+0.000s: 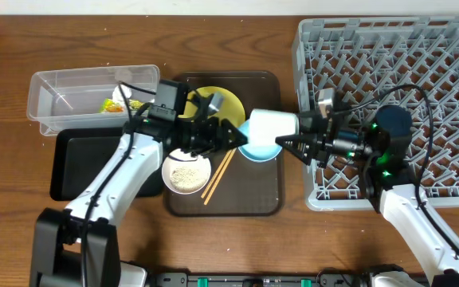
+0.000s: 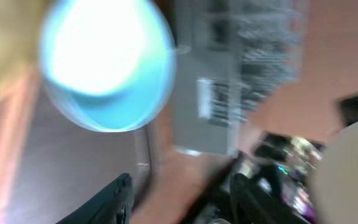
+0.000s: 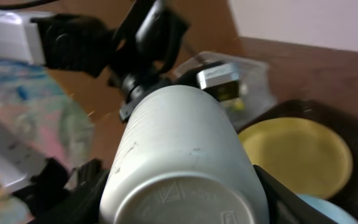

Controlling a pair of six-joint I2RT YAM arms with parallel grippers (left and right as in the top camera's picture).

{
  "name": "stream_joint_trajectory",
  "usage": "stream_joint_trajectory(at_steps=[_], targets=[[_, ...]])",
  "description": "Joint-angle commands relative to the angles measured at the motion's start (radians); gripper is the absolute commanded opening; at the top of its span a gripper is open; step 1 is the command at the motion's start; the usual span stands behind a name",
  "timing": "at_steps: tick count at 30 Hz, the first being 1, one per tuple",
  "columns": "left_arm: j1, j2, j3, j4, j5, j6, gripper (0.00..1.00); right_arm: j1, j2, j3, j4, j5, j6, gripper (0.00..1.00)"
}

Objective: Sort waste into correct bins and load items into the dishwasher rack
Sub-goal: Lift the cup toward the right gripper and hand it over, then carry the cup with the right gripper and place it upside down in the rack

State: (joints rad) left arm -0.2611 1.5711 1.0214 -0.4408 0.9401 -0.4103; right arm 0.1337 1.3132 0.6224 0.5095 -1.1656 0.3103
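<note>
Above the right edge of the brown serving tray, the white cup hangs on its side, long axis left-to-right across the table, base toward the right gripper. Right wrist view: cup body fills the span between that gripper's fingers, so I read it as clamped on the cup. Left gripper sits just beside the cup's mouth end, jaws parted, with nothing between them in its own blurred wrist view. Dishwasher rack lies directly right of the cup, and the right arm already reaches out over the rack's near-left corner, so this is plainly the nearer arm for loading. Judgement: the carry is a short pull rightward, and the cup needs turning off its side to seat among the pegs. Light blue bowl sits right under the cup. Yellow plate lies behind the left gripper, and the white bowl of rice and chopsticks lie nearer the front. Main obstruction: the rack's near wall and the left gripper, close to the cup's mouth.
</note>
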Motion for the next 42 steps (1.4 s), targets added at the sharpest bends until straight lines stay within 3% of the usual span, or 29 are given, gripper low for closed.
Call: stream_joint_trajectory(at_steps=[1,5,10,19,24,28,33,42], targets=[[0.043,-0.104,0.006,-0.068,-0.235,0.093,0.53,-0.031,-0.009,0.017,0.002,0.119,0.034,0.01],[0.085,-0.203,0.006,-0.153,-0.327,0.107,0.56,-0.048,-0.011,0.051,-0.023,0.169,0.035,0.01],[0.143,-0.299,0.006,-0.239,-0.397,0.107,0.57,-0.075,-0.016,0.15,-0.192,0.231,0.021,0.01],[0.186,-0.336,0.006,-0.318,-0.465,0.112,0.58,-0.101,-0.015,0.473,-0.876,0.619,-0.203,0.01],[0.186,-0.337,0.006,-0.317,-0.477,0.111,0.58,-0.101,-0.015,0.624,-1.103,0.922,-0.294,0.01],[0.186,-0.337,0.006,-0.318,-0.482,0.111,0.58,-0.103,-0.012,0.69,-1.121,1.136,-0.308,0.01],[0.186,-0.337,0.006,-0.318,-0.481,0.111,0.58,-0.105,0.031,0.706,-1.025,1.363,-0.327,0.01],[0.186,-0.337,0.006,-0.319,-0.481,0.111,0.58,-0.183,0.154,0.707,-1.098,1.397,-0.262,0.01]])
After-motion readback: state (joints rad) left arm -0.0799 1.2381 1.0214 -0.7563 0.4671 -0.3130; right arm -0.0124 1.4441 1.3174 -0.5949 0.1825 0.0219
